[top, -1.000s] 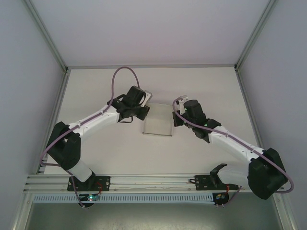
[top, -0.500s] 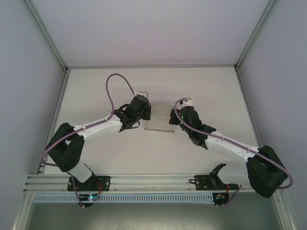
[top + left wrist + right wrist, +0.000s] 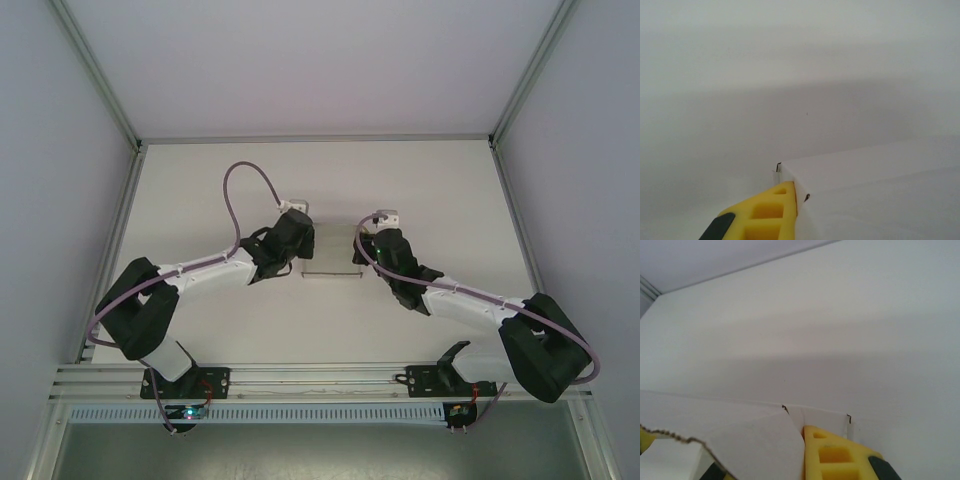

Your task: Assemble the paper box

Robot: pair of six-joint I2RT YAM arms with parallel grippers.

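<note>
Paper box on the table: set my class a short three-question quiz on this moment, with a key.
1. True or false: the paper box lies between the left arm and right arm.
2. The finger beside the box in the left wrist view is: A yellow, B red, C blue.
3. Fill in: the left tool and right tool are both ___ on the box.
Key: 1 true; 2 A; 3 shut.

Both arms reach forward, inward; left end effector (image 3: 300, 248) and right end effector (image 3: 362, 254) pinched closed.
</note>
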